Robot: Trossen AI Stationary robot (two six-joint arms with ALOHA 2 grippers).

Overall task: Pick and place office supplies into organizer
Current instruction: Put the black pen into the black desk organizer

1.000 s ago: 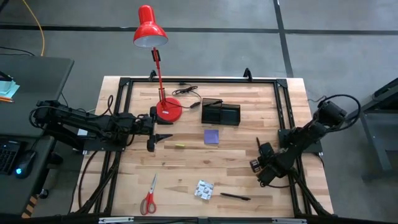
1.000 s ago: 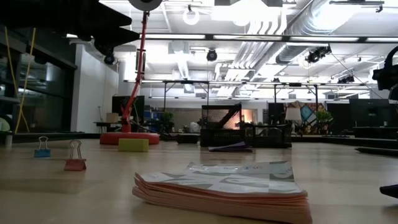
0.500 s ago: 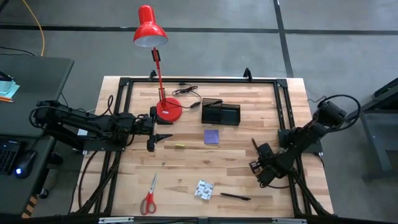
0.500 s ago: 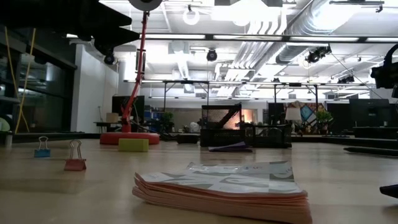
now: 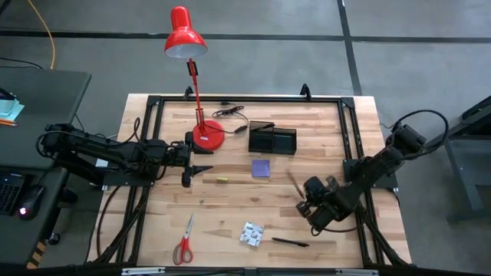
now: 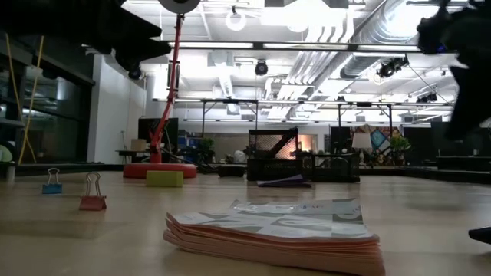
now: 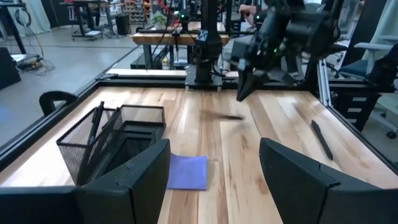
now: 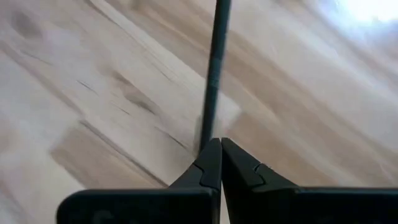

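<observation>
right gripper (image 5: 301, 190) pinched shut on a black pen (image 8: 214, 68) | organizer (image 5: 272, 140) lies up-frame, slightly left | pen points away from the fingers | left gripper (image 5: 201, 162) gapes idle

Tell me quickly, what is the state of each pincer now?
Left pincer: open, holding nothing, near the lamp base.
Right pincer: closed on a thin black pen, lifted above the table.

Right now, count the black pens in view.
3: a pen clamped in the right gripper, a second pen beside the patterned packet, a third pen leaning in the organizer. More may hide inside it.
</observation>
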